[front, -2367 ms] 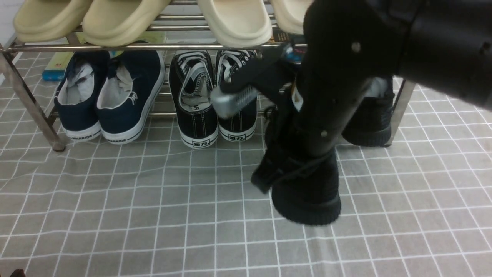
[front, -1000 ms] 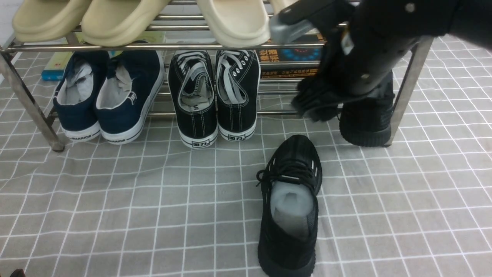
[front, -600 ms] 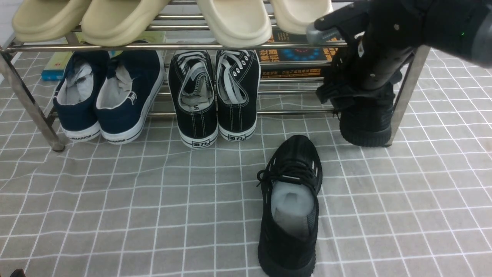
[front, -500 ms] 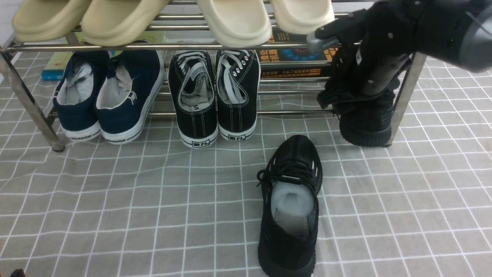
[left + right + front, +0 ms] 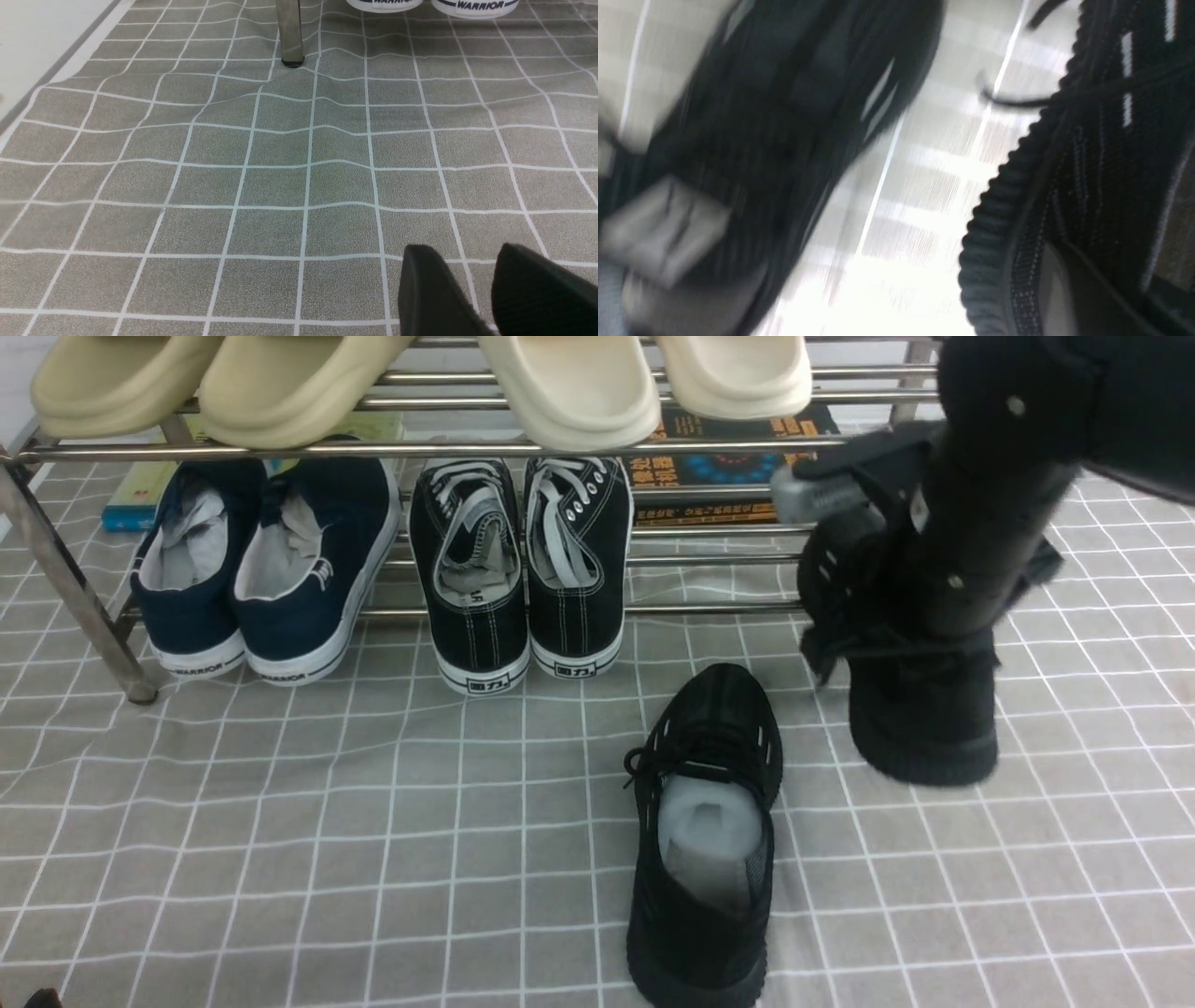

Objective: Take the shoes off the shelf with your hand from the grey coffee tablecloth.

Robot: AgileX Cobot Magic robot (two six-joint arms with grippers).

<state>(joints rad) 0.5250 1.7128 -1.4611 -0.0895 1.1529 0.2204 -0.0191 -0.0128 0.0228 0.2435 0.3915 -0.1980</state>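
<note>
One black knit sneaker (image 5: 700, 840) lies on the grey grid cloth (image 5: 280, 849) in front of the shelf (image 5: 373, 448), its white stuffing showing. My right gripper (image 5: 854, 560) is shut on the second black sneaker (image 5: 924, 719) and holds it heel-down, just off the shelf's lower right end and above the cloth. In the right wrist view the held sneaker (image 5: 1064, 200) is sharp and close, and the lying one (image 5: 784, 93) is blurred. My left gripper (image 5: 467, 266) hovers low over bare cloth (image 5: 280, 186) with its fingers slightly apart and nothing between them.
The top tier holds beige slippers (image 5: 569, 392). The lower tier holds navy white-soled shoes (image 5: 271, 560) and black canvas shoes (image 5: 523, 569). Books (image 5: 719, 467) lie behind the shelf. A shelf leg (image 5: 289, 32) stands ahead of the left gripper.
After the first sneaker was left on the cloth, my right gripper went back to the shelf's right end, closed on the second sneaker, and has pulled it off the shelf towards me.
</note>
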